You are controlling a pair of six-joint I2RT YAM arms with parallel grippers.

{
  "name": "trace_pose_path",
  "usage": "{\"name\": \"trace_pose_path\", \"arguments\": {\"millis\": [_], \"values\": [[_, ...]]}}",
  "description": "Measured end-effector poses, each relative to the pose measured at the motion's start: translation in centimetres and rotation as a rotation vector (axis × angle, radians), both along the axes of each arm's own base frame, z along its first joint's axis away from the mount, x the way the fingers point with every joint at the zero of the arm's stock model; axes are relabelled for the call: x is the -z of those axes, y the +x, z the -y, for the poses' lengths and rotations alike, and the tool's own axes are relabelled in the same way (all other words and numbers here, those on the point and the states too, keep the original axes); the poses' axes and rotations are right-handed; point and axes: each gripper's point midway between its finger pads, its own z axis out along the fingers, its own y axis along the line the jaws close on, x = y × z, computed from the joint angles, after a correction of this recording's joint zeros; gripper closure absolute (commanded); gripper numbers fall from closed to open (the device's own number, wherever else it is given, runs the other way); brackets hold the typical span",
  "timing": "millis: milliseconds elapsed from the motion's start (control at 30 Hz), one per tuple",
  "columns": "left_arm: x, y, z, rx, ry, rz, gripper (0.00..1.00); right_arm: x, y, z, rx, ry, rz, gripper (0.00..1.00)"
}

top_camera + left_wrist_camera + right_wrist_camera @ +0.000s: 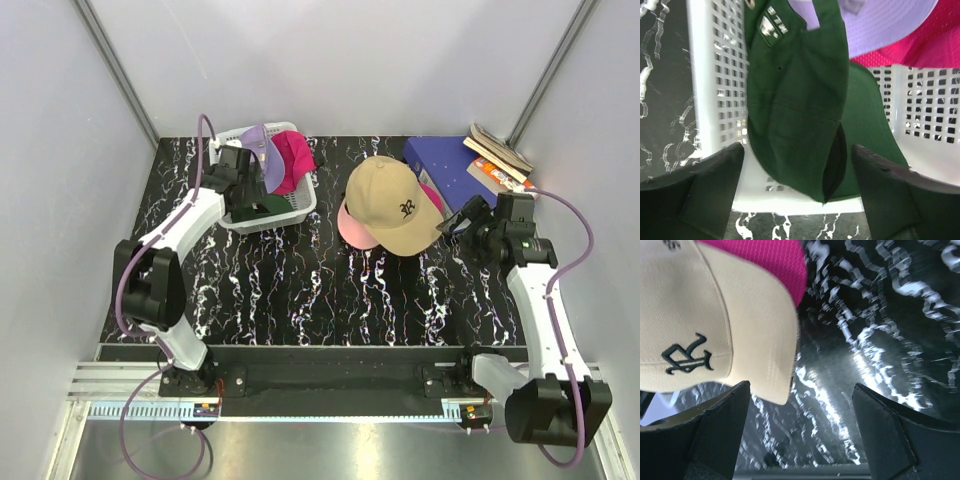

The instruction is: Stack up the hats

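A tan hat [392, 203] with a dark logo tops a pile on the table, over a light pink hat [352, 230] and a magenta one [433, 195]. My right gripper [462, 222] is open just right of this pile. In its wrist view the tan hat's brim [765, 355] ends by the left finger [715, 430], apart from it, with the magenta hat [775, 260] beneath. A white mesh basket [300, 210] holds lavender [265, 155], magenta [293, 160] and dark green [272, 205] hats. My left gripper [797, 195] is open at the basket's near rim, the green hat [795, 100] lying below and between its fingers, untouched.
A blue box [445, 160] and a stack of books [498, 155] lie at the back right, close behind my right gripper. Grey walls close in the black marbled table [320, 290] on three sides.
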Motion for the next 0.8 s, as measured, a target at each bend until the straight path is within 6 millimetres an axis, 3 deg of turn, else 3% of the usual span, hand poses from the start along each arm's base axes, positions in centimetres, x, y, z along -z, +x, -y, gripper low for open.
{"name": "trace_pose_path", "arguments": {"millis": [67,100,200,300,400,467,567,633,700,800], "values": [[0.7,0.1,0.3,0.012,-0.007,-0.019,0.88,-0.7,-0.3,0.8,0.032,-0.038,0.017,0.1],[1.1,0.1,0.4,0.022,-0.01,-0.03,1.0,-1.5,-0.4,1.3,0.05,-0.065,0.035,0.11],[1.4,0.1,0.9,0.046,-0.026,-0.045,1.0,-5.6,-0.1,3.0,0.104,-0.151,0.148,0.12],[0.7,0.3,1.3,0.063,-0.043,-0.037,1.0,-11.5,0.7,4.2,0.13,-0.225,0.33,0.16],[-1.5,0.7,1.7,0.077,-0.069,-0.003,1.0,-15.8,2.0,4.1,0.117,-0.249,0.476,0.23],[-4.0,1.0,2.1,0.091,-0.095,0.044,1.0,-17.6,3.3,3.2,0.07,-0.221,0.551,0.24],[-8.7,1.0,2.9,0.112,-0.158,0.139,1.0,-18.6,6.1,0.6,-0.034,-0.139,0.623,0.23],[-11.9,0.6,3.4,0.128,-0.204,0.204,1.0,-18.4,8.1,-2.3,-0.138,-0.103,0.651,0.22],[-15.5,0.1,4.1,0.148,-0.266,0.271,1.0,-17.3,9.1,-7.2,-0.295,-0.08,0.653,0.22],[-20.4,-0.5,5.5,0.189,-0.371,0.357,1.0,-16.6,8.3,-14.6,-0.54,-0.067,0.691,0.21]]}}
